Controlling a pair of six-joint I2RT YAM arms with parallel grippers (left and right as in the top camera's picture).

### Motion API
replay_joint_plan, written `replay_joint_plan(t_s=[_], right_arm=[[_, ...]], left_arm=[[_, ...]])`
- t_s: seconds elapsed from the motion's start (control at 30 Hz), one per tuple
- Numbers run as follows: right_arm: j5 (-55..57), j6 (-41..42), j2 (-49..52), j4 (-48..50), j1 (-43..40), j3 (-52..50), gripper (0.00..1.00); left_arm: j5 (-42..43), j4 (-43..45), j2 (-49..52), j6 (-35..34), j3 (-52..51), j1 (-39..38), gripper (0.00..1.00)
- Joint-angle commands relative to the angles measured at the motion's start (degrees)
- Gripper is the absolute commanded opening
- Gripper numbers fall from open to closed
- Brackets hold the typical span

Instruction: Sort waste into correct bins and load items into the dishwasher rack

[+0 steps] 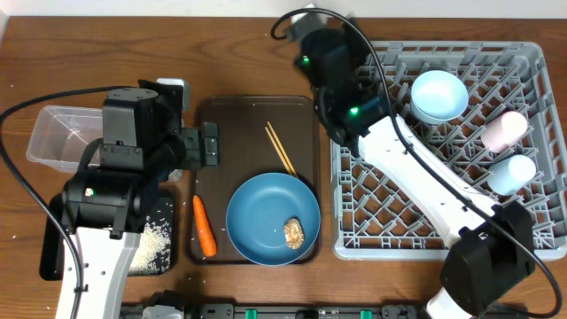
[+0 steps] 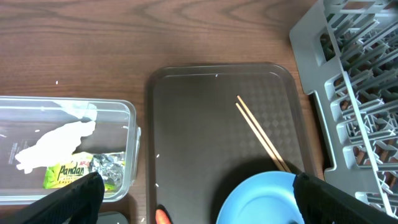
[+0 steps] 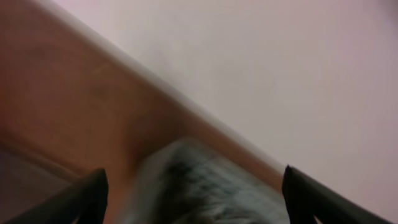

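The dark blue plate (image 1: 261, 208) lies on the brown serving tray (image 1: 239, 115) with the brownish food lump (image 1: 294, 232) on it. The carrot (image 1: 204, 226) lies left of the plate and the chopsticks (image 1: 281, 149) behind it. My left gripper (image 1: 210, 144) is open and empty over the tray's left edge. In the left wrist view the clear tub (image 2: 127, 112) holds the napkin (image 2: 53, 143) and wrapper (image 2: 68, 174). The black tray (image 1: 53, 252) holds rice (image 1: 155, 241). The rack (image 1: 443, 204) holds the bowl (image 1: 438, 96), pink cup (image 1: 503, 130) and blue cup (image 1: 512, 173). My right gripper (image 1: 301, 22) is open and empty beyond the rack's far left corner.
The right arm stretches diagonally across the rack's left half. The left arm covers part of the clear tub (image 1: 53, 133) and the black tray. The right wrist view is blurred and shows the table's far edge (image 3: 186, 112) and a pale wall.
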Motion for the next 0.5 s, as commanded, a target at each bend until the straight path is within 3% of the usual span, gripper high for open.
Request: replay_joint_plan(t_s=[0.0,0.23,0.33,0.47], right_arm=[[-11.4,21.6,-0.7,-11.4,-0.7,4.0,0.83],[-12.9,37.5,-0.8,-33.4,-10.5,6.3,0.83],[-22.9,38.5,-0.8,-36.9,-19.0,6.3,0.81],[-38.7,40.9,-0.8,-39.4,-31.8,6.2,0.66]], left_arm=[[0.6,-0.2,0.1,-0.3,1.2,0.3,0.98],[0.6,-0.1,0.1,-0.3,1.2,0.3,0.98],[0.6,-0.2,0.1,-0.3,1.2,0.3,0.98],[0.6,-0.2,0.1,-0.3,1.2,0.3,0.98]])
